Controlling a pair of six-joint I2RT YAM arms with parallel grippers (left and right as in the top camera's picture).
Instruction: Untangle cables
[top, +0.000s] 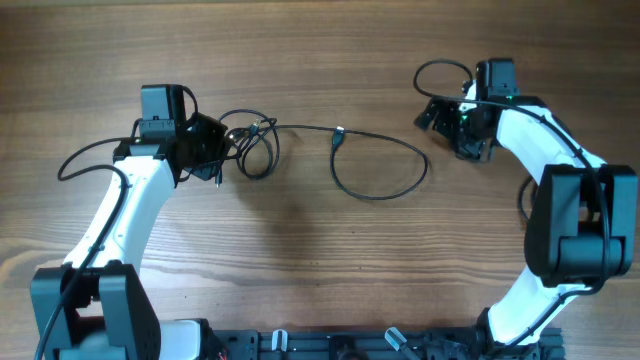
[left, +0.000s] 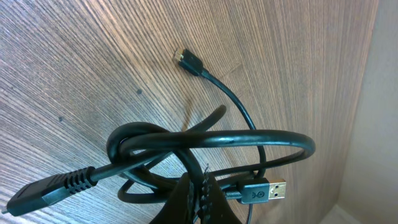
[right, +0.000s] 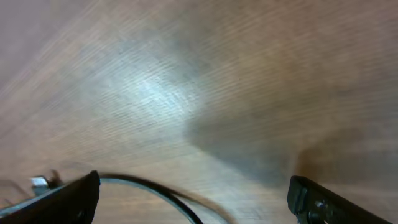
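The cables lie as a knotted bundle (top: 252, 143) left of the table's middle. One thin black cord runs right from the bundle to a small plug (top: 338, 136) and a wide loose loop (top: 385, 168). My left gripper (top: 216, 152) sits at the bundle's left side. In the left wrist view it (left: 202, 190) is shut on a strand of the bundle (left: 205, 140), with a USB plug (left: 264, 190) just right of the fingers and a small plug (left: 186, 60) lying farther off. My right gripper (top: 446, 124) is open and empty at the far right. A blurred cord (right: 158, 190) passes between its fingers (right: 193, 186).
The wooden table (top: 320, 250) carries only the cables. The arms' own thick black wires arc out by the left arm (top: 80, 155) and above the right gripper (top: 440, 68). A black rail (top: 330, 345) runs along the front edge between the arm bases.
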